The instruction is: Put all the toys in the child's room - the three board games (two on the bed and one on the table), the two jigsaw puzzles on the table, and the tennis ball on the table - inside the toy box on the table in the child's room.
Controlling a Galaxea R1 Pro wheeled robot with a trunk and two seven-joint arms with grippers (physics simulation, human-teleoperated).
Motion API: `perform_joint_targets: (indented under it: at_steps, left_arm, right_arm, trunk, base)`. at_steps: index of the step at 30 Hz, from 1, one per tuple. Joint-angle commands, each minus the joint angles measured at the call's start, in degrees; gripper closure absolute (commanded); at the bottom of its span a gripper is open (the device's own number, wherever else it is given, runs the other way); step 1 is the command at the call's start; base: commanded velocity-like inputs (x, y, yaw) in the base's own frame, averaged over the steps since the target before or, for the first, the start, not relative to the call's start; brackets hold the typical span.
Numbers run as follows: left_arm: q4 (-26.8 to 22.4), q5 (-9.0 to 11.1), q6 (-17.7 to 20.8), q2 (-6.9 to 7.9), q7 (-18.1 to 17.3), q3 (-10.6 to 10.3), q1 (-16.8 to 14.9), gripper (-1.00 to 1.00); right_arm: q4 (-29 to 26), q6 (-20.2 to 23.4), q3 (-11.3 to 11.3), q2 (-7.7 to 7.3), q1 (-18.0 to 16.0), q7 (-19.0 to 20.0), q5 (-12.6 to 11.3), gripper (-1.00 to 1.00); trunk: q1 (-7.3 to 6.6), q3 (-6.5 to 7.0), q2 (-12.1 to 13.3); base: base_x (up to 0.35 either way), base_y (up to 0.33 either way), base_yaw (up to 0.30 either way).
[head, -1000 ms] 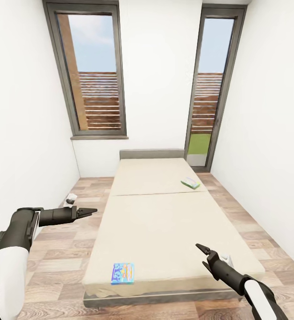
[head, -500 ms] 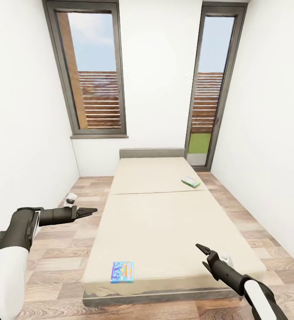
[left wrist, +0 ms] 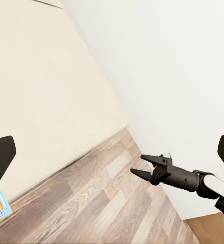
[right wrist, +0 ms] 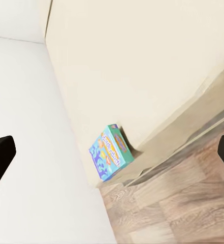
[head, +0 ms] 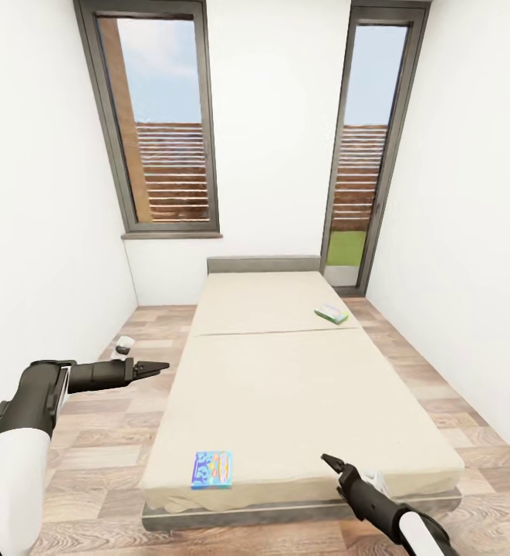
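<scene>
A mostly blue board game (head: 211, 469) lies flat near the foot of the bed (head: 285, 386), close to its left corner. A white-green board game (head: 331, 313) rests on the far mattress by the right edge. My left gripper (head: 159, 367) hangs open over the floor left of the bed. My right gripper (head: 332, 471) is open at the foot edge, right of the blue game and apart from it. The right wrist view looks along the mattress at the blue game (right wrist: 110, 151). The table, toy box, jigsaw puzzles and tennis ball are out of view.
A small white and grey object (head: 123, 344) sits on the plank floor by the left wall. A tall window (head: 162, 123) and a glass door (head: 366, 154) stand behind the headboard. Floor strips run along both sides of the bed, with white walls close by.
My right arm has dropped lower and moved left, toward the foot of the bed. The left arm and both board games have stayed put.
</scene>
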Motion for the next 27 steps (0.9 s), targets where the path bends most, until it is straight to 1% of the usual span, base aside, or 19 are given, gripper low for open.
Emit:
perform_joint_targets:
  at_steps: [1,3,6,8,9,10,12,16,21,27]
  left_arm:
    - [0.0,-0.6,0.6,-0.09,-0.5,0.2,-0.1,-1.00]
    - [0.0,-0.6,0.6,-0.13,-0.5,0.1,-0.1,-1.00]
    - [0.0,-0.7,0.6,-0.21,-0.5,0.1,-0.1,-1.00]
    - [0.0,-0.7,0.6,-0.28,-0.5,0.1,-0.1,-1.00]
    - [0.0,-0.7,0.6,-0.32,-0.5,0.1,-0.1,-1.00]
    - [0.0,-0.8,0.6,-0.36,-0.5,0.1,-0.1,-1.00]
    - [0.0,-0.8,0.5,-0.49,-0.5,0.2,-0.1,-1.00]
    - [0.0,-0.8,0.5,-0.53,-0.5,0.2,-0.1,-1.00]
    - [0.0,-0.8,0.4,-0.31,-0.5,0.1,-0.1,-1.00]
    - [0.0,-0.8,0.3,-0.31,-0.5,0.1,-0.1,-1.00]
  right_arm:
    - [0.1,0.3,0.0,0.09,0.0,0.1,-0.2,-1.00]
    - [0.3,0.2,0.2,0.16,0.0,0.1,-0.2,-1.00]
    - [1.4,-0.1,1.5,0.20,0.0,0.1,-0.1,-1.00]
    - [2.7,-1.3,3.0,0.17,0.0,0.2,0.0,-1.00]
    - [3.6,-2.9,4.2,0.16,0.0,0.2,0.0,-1.00]
    - [4.0,-3.8,4.7,0.15,0.0,0.2,0.0,-1.00]
    - [5.5,-7.5,6.7,0.14,0.0,0.1,-0.1,-1.00]
    - [7.6,-11.0,9.1,0.20,0.0,0.1,-0.2,-1.00]
    - [8.2,-11.9,9.8,0.29,0.0,0.1,-0.2,-1.00]
    - [8.4,-12.1,9.8,0.25,0.0,0.1,-0.6,-1.00]
  trunk:
    - [0.01,-0.07,-0.1]
    - [0.01,-0.07,-0.1]
    - [0.01,-0.07,-0.1]
    - [0.01,-0.07,-0.1]
    - [0.01,-0.07,-0.1]
    - [0.01,-0.07,-0.1]
    - [0.01,-0.07,-0.1]
    - [0.01,-0.07,-0.1]
    - [0.01,-0.07,-0.1]
    - [0.01,-0.07,-0.1]
  base:
    - [0.000,0.000,0.000]
    - [0.000,0.000,0.000]
    - [0.000,0.000,0.000]
    - [0.000,0.000,0.000]
    - [0.000,0.000,0.000]
    - [0.000,0.000,0.000]
    - [0.000,0.000,0.000]
    - [0.000,0.077,0.000]
    - [0.000,0.146,0.000]
    - [0.000,0.045,0.000]
